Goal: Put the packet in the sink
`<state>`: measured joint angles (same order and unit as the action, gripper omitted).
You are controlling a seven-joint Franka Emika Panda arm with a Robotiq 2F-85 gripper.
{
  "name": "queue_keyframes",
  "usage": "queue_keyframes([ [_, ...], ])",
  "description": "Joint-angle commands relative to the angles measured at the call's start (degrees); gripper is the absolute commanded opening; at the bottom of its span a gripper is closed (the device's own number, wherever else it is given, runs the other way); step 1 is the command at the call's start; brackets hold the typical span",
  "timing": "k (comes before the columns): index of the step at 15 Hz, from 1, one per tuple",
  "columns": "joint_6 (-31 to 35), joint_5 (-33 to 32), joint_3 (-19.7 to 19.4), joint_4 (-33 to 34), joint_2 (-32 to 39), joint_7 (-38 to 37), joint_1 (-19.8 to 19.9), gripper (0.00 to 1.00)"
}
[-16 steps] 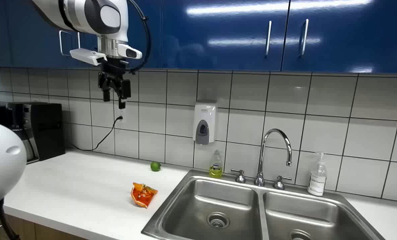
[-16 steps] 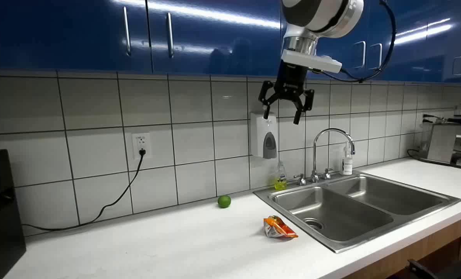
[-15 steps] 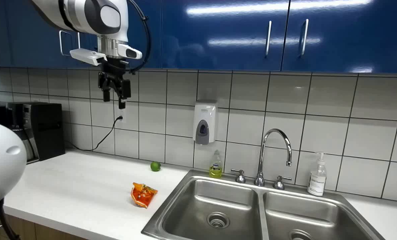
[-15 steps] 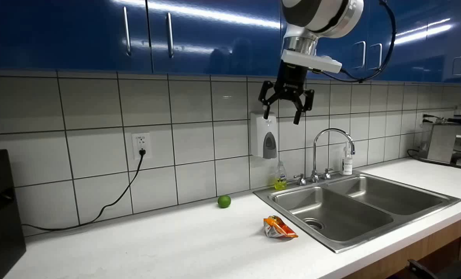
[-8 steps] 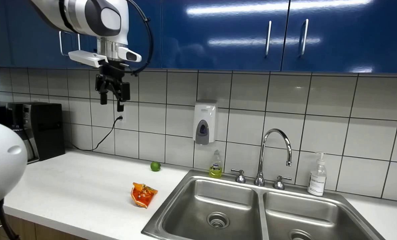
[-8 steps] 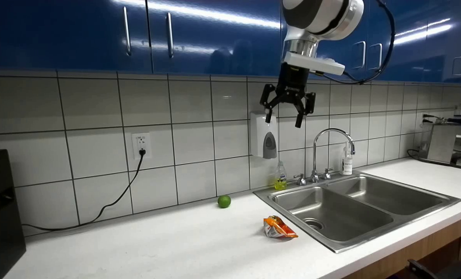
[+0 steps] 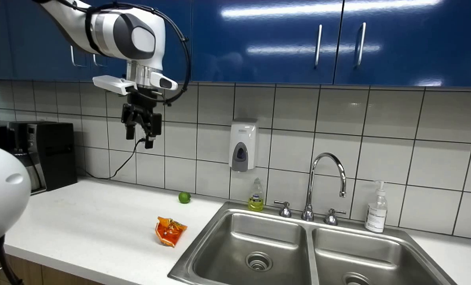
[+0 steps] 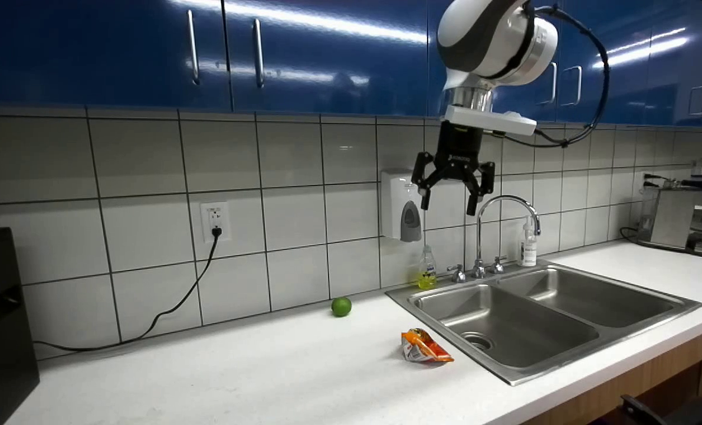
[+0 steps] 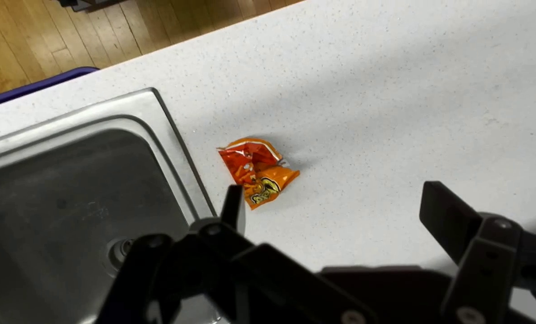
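One crumpled, glossy packet (image 9: 258, 173) lies on the speckled table (image 9: 385, 112) beside the round-cornered metal sink (image 9: 144, 103), well below the black claw (image 8: 448, 204), whose jaws stand wide apart.

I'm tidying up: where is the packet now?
In both exterior views, the packet lies on the counter, just left of the sink, nearer the counter's front edge than the lime.

Legible text: none | packet (image 9: 255, 173), wall dispenser (image 7: 243, 145), pump bottle (image 7: 376, 213), yellow bottle (image 7: 256, 198), tool (image 8: 448, 204): print too small or blurred
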<state>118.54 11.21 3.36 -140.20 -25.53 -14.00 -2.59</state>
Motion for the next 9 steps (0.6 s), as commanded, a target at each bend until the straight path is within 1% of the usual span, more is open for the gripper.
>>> queue_keyframes([
  [1,0.6,-1.2,-0.9,-1.5,1.7,2.2,1.4,1.0],
  [5,4.1,-1.5,-2.3,-3.4,4.5,5.0,2.0,1.0],
  [9,11.0,-1.8,-3.8,-4.2,10.6,8.0,2.7,1.0],
])
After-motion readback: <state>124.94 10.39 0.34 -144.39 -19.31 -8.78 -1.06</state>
